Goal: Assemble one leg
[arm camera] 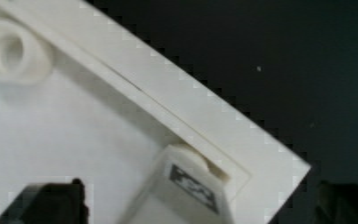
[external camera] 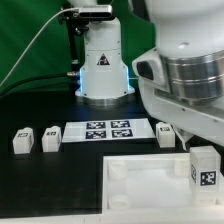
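A leg (external camera: 205, 166) stands upright in the corner of the large white tray-like piece (external camera: 140, 186) on the exterior view's right. In the wrist view this leg (arm camera: 194, 178) sits by the tray's rim (arm camera: 176, 95), between my two dark fingers (arm camera: 51, 205). My gripper (arm camera: 197, 208) is open, with a gap on each side of the leg. A round socket (arm camera: 7, 55) shows at another corner. Three more legs lie on the table: two on the exterior view's left (external camera: 22, 141) (external camera: 50, 139) and one near the arm (external camera: 166, 133).
The marker board (external camera: 100, 130) lies in front of the robot base (external camera: 102, 70). The bulky arm (external camera: 185, 70) fills the exterior view's upper right and hides the gripper there. A green curtain hangs behind.
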### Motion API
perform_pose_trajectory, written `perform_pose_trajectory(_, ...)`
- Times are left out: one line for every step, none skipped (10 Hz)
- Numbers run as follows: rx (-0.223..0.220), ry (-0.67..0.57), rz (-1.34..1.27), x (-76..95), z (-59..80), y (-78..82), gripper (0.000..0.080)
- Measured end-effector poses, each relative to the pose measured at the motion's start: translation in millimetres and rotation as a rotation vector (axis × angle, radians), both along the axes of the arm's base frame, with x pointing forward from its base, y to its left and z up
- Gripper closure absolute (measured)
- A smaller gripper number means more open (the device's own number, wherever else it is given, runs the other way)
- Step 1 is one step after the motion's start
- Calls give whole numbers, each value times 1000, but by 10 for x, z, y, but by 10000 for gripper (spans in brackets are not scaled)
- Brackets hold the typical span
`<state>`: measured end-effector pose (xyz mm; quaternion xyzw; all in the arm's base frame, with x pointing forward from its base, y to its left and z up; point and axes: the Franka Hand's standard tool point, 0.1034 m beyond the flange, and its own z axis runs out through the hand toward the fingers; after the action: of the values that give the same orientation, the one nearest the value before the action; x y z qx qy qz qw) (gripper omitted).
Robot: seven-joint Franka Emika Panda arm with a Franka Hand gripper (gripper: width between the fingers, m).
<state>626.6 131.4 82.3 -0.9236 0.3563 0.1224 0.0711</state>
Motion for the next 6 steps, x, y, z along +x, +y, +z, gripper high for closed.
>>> perform_pose_trajectory(28, -35, 154, 2, -5, -20, 150)
perform_pose_trajectory(44, -77, 324, 4, -17, -45, 150)
perform_pose_trajectory(44, -134, 494, 18, -56, -90, 150)
perform_pose_trajectory(54, -158, 587, 25, -81, -143, 150)
perform_pose_trajectory(82, -201, 780, 55, -82, -223, 150)
perform_pose_trajectory(107, -222, 910, 71, -97, -278, 150)
